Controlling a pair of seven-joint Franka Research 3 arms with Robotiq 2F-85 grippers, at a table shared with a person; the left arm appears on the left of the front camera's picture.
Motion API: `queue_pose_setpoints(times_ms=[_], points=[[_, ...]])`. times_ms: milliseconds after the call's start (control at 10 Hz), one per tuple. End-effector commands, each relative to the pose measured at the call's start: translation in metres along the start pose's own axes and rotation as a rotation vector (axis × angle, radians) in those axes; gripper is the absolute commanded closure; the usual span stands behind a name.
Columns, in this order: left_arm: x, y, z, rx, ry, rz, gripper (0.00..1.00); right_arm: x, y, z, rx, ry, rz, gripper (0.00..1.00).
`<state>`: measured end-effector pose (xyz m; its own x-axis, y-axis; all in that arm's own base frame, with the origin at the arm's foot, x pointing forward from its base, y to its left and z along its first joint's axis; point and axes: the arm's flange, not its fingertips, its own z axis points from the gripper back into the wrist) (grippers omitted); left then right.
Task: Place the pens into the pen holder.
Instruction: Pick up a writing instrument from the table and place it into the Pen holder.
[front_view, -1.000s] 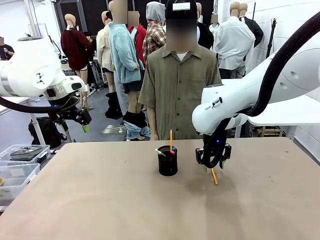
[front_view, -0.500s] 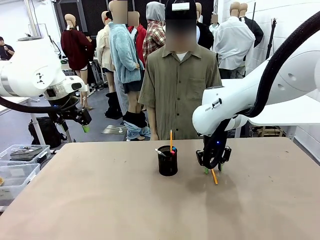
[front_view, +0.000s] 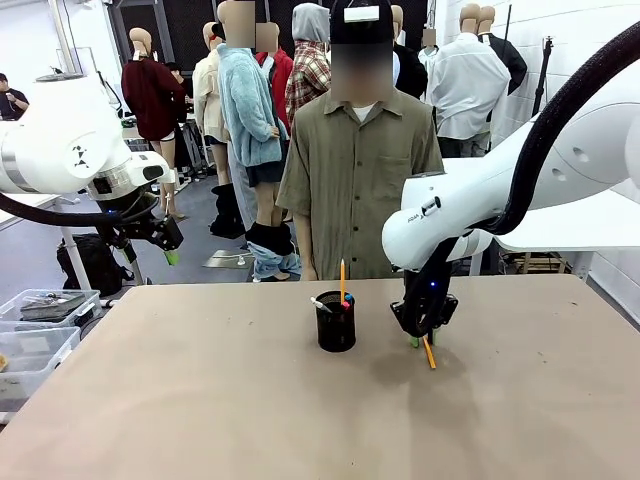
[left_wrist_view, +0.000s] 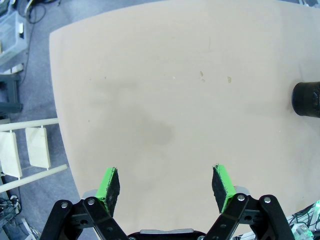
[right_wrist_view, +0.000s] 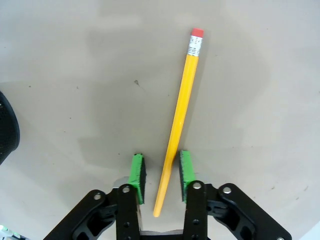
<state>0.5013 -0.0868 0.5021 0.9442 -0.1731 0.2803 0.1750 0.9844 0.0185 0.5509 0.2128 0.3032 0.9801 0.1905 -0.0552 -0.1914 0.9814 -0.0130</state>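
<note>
Busy workshop in the background, and a person is standing at the far edge of the tan counter (front_view: 200, 400). From the front, the pen holder (front_view: 336, 328) is sitting mid-counter with a few pens already poking out of it. The right gripper (front_view: 424, 338) is hovering low just beside the holder, right over a yellow pencil (front_view: 428, 352) lying flat on the counter. The left gripper (front_view: 165, 240) is hanging up off the left edge, out of the way.

Left wrist view: the left gripper (left_wrist_view: 167, 184) is sitting wide with nothing between the pads, looking down on lots of bare counter, the holder's dark rim (left_wrist_view: 306, 99) far off.

Right wrist view: the right gripper (right_wrist_view: 159, 175) is narrowing around the pencil (right_wrist_view: 180, 112) near its tip end. One pad looks like it's touching; can't tell if it's properly pinched. Eraser end is pointing away, so there's plenty of room to lift.
</note>
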Motion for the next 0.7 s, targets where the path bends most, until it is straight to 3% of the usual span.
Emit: queue_pose_setpoints(times_ms=[0,400,600], points=[[-0.002,0.002,0.0,-0.007,-0.007,-0.012,0.04,0.004,-0.005,-0.008,0.011,-0.01,-0.009,1.0],[-0.002,0.002,0.0,-0.007,-0.007,-0.012,0.04,0.003,-0.007,-0.008,0.021,-0.008,-0.012,1.0],[-0.002,0.002,0.0,-0.007,-0.007,-0.012,0.04,-0.012,-0.008,0.012,0.036,-0.061,0.021,1.0]])
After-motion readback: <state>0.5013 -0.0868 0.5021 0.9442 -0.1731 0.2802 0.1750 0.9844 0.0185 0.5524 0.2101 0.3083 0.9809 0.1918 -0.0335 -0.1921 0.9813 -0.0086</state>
